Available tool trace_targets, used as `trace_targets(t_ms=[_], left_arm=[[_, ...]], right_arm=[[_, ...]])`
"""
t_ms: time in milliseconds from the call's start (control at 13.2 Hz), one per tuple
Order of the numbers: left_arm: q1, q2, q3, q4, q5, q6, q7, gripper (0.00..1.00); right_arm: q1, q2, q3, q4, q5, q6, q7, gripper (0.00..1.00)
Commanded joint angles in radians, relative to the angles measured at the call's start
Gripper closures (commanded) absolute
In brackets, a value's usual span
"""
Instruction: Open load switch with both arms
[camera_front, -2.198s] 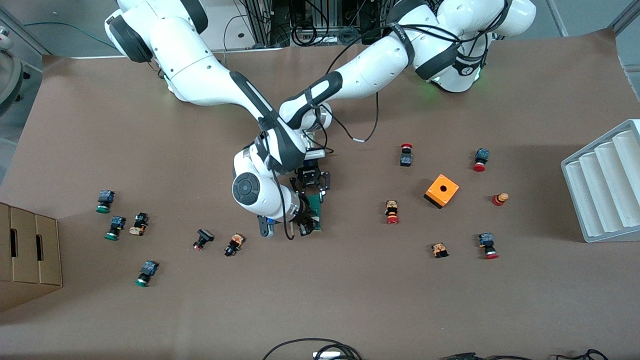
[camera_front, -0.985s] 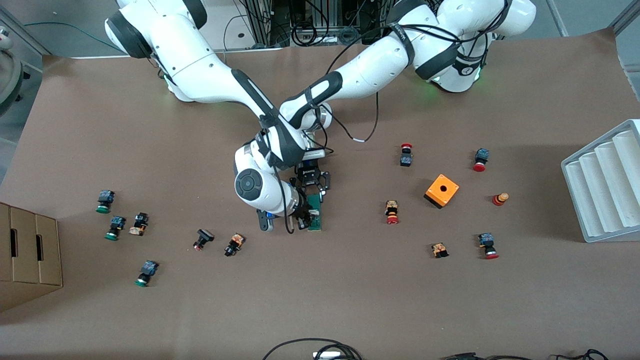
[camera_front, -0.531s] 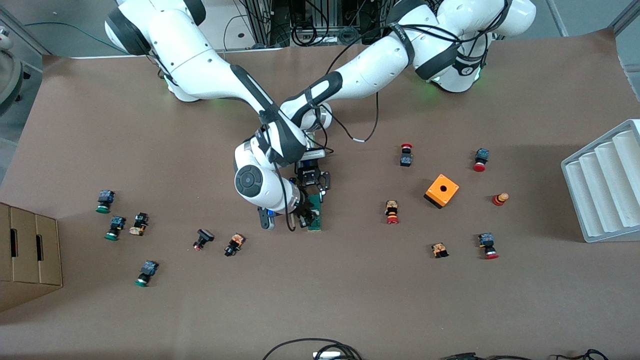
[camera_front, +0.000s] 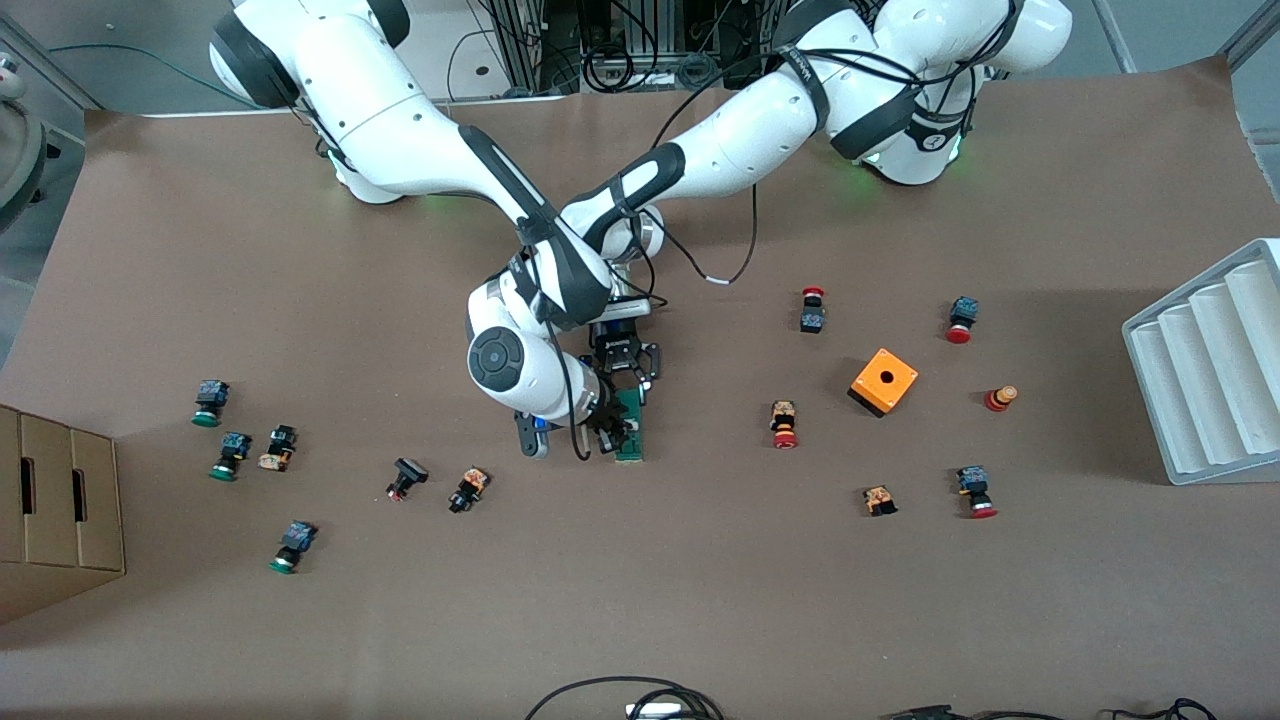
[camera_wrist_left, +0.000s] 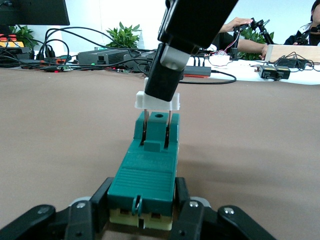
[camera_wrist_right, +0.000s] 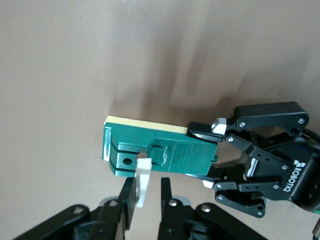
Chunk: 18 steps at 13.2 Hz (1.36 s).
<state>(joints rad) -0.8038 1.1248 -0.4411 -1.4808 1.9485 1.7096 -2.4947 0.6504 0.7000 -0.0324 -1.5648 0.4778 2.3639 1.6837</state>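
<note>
1. Here, the load switch (camera_front: 630, 428), a narrow dark-green plastic block with a cream underside, lies flat on the brown table (camera_front: 700, 600) near its middle, toward the right arm's end from the orange cube (camera_front: 884, 381).
2. The left gripper (camera_front: 628, 385) is clamped tight on the end of the block farther from the front camera, one finger (camera_wrist_left: 87, 212) pressed against each long side.
3. The right gripper (camera_front: 618, 432) is at the end nearer the front camera, its fingers narrowed around the white tab (camera_wrist_left: 158, 100); in the left wrist view the tab stands raised above the green body on two thin metal blades (camera_wrist_left: 168, 127).
4. The block looks light, rigid and smooth-sided, so it would likely slide on the paper-like surface if not pinned.
5. The flat long sides, where the left gripper already sits, seem the best place to brace it.
6. The tab looks small and the blades slender; a straight pull along their line is probably safer than twisting, which might bend them.
7. Small red-capped push buttons (camera_front: 784, 424) and green-capped push buttons (camera_front: 231, 455) lie scattered well apart from the switch.
</note>
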Motion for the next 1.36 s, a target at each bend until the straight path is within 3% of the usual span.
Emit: trace_targets(t_ms=[0,1289], left_arm=[[0.0,0.03,-0.007,0.027,-0.01,0.021,0.013,0.45],[0.0,0.03,-0.007,0.025,-0.008,0.022,0.013,0.45]], right_arm=[[0.008,-0.034,0.002,-0.041,-0.014,-0.017,0.007,0.81],[0.048,-0.033,0.0,-0.093,-0.027,0.024,-0.006,0.82]])
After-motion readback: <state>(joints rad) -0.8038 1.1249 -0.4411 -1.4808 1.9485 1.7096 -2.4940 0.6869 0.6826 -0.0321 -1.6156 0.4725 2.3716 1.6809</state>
